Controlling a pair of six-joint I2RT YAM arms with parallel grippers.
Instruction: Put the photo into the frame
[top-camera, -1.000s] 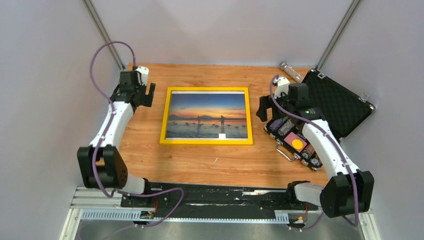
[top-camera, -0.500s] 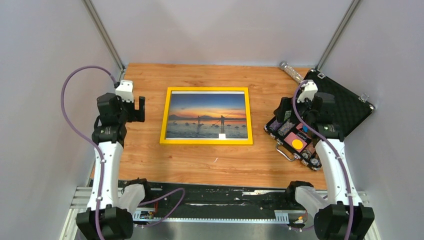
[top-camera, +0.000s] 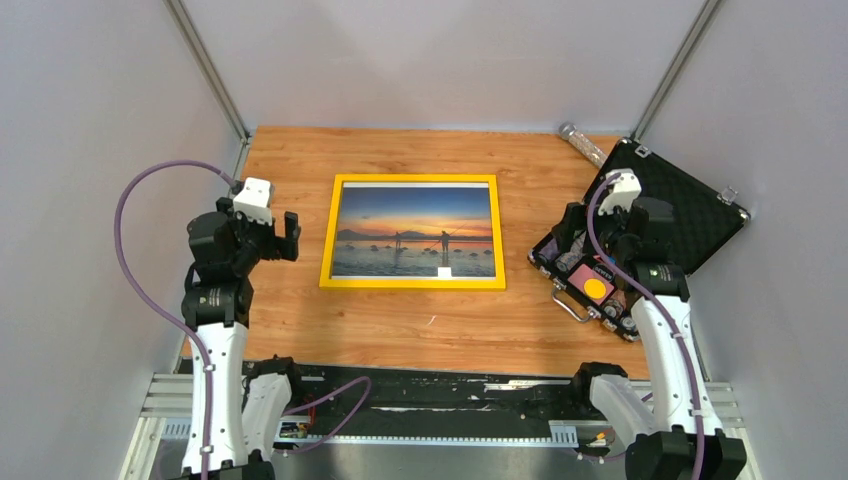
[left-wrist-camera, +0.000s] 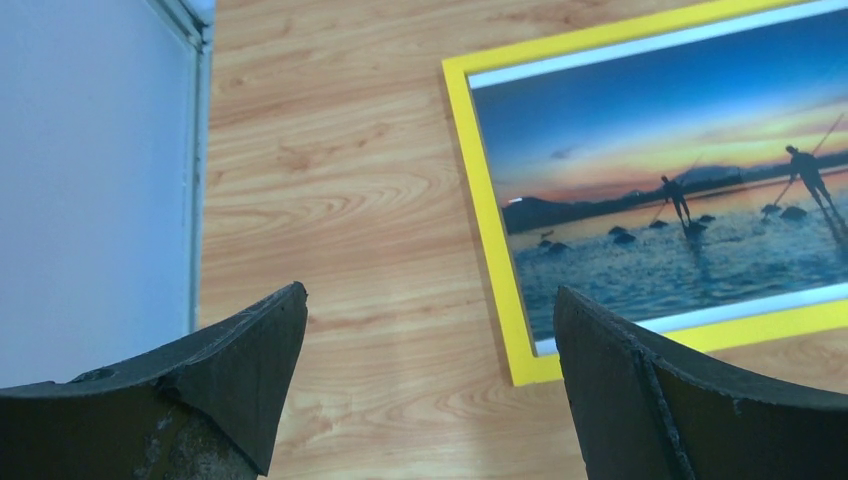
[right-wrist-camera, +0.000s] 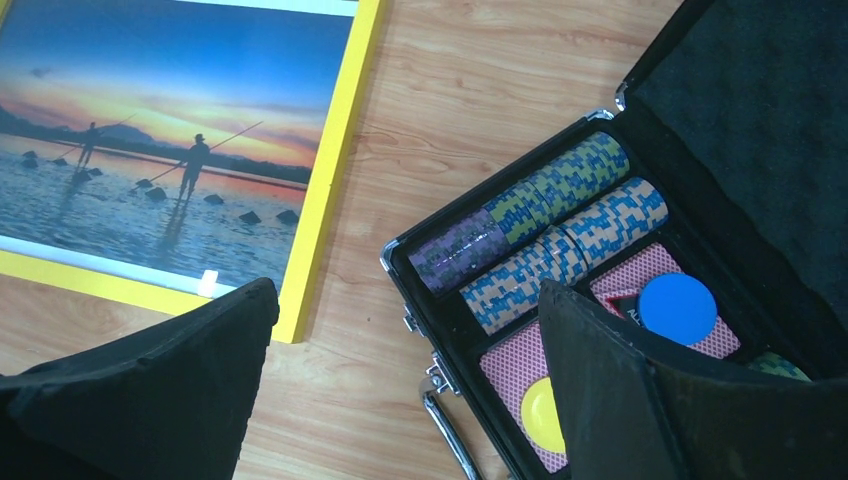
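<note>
Looks done — back off cleanly.
The photo (top-camera: 415, 232) lay inside the frame (top-camera: 328, 236) on the surface (top-camera: 420, 322); left gripper (left-wrist-camera: 430, 300) and right gripper (right-wrist-camera: 408, 295) hung spread and empty — retreat without nudging it.

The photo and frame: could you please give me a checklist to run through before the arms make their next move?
1. Photo lies face up inside the yellow frame: ok.
2. Frame lies flat on the table, with bare wood between it and the open black case: ok.
3. Left jaws open and holding nothing, off to the frame's left side: ok.
4. Right jaws open and holding nothing, by the case and clear of the frame: ok.
5. Small white spot near the photo's lower edge, harmless or not: cannot tell.
6. Back of the frame closed and clipped: cannot tell, as it faces the table.
</note>
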